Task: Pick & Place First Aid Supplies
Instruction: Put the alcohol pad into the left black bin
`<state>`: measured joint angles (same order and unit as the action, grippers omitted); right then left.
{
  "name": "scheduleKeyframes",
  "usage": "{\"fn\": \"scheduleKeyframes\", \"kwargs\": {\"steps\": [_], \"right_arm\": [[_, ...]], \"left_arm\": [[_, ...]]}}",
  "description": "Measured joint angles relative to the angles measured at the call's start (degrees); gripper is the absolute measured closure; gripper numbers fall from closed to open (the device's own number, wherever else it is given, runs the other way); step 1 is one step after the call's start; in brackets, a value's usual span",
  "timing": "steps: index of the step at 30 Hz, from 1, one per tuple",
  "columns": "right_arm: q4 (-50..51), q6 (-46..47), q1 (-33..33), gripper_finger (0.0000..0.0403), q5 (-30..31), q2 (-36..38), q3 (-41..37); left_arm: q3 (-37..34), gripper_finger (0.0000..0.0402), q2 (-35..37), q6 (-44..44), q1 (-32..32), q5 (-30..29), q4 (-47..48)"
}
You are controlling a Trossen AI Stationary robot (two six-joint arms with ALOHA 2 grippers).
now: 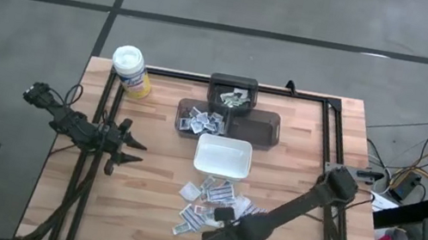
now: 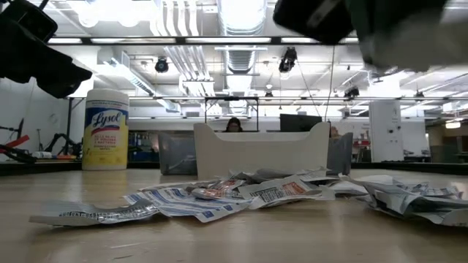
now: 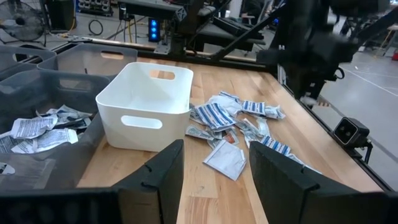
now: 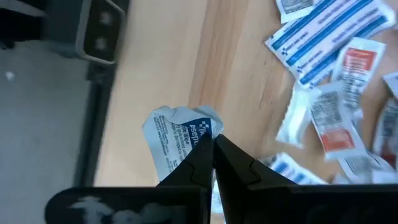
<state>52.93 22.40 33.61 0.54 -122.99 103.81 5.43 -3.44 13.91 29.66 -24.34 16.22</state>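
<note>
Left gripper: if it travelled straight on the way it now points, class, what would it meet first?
Probably the loose packets on the table, just beside the white dish. The left gripper has open fingers; depth is uncertain.

Ceiling lights (image 2: 241,14) are glaring in the low view. Near packets (image 2: 219,197) are blurring there. Table (image 1: 147,205) is getting even, soft-shadowed light.

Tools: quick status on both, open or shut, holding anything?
Left tool: open, empty, beside the white dish.
Right tool: shut on a packet.
</note>
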Motion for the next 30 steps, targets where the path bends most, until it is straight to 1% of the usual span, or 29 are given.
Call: {"fn": "scheduleKeyframes", "kwargs": {"steps": [7,10,17,20,22,26,30], "right_arm": [[-0.4,-0.14,-1.01,0.0394,-0.11,7.89,0.31],[-1.15,-1.63,-1.56,0.0394,-0.26,10.78,0.28],[-5.3,-9.88,-4.3,0.0394,-0.38,17.33,0.33],[-7.22,-14.87,-5.8,0.0394,-1.39,19.36,0.33],[-8.48,-18.01,-7.14,0.0394,-3.22,20.7,0.33],[-11.21,-20.7,-10.74,0.0394,-5.24,22.0,0.33],[-14.35,-24.09,-14.42,0.0394,-5.56,22.8,0.32]], "left_arm": [[0.0,0.0225,-0.03,-0.02,0.01,-0.02,-0.27],[0.0,0.0225,-0.03,-0.01,0.01,-0.02,-0.27],[0.0,0.0225,-0.03,-0.01,0.01,-0.02,-0.29],[0.0,0.0225,-0.03,-0.02,0.01,-0.11,-0.29],[0.0,0.0225,-0.04,0.0,0.01,-0.13,-0.31],[0.0,0.0225,-0.04,-0.01,0.01,-0.15,-0.32],[0.0,0.0225,-0.04,-0.01,0.01,-0.18,-0.46]]}}
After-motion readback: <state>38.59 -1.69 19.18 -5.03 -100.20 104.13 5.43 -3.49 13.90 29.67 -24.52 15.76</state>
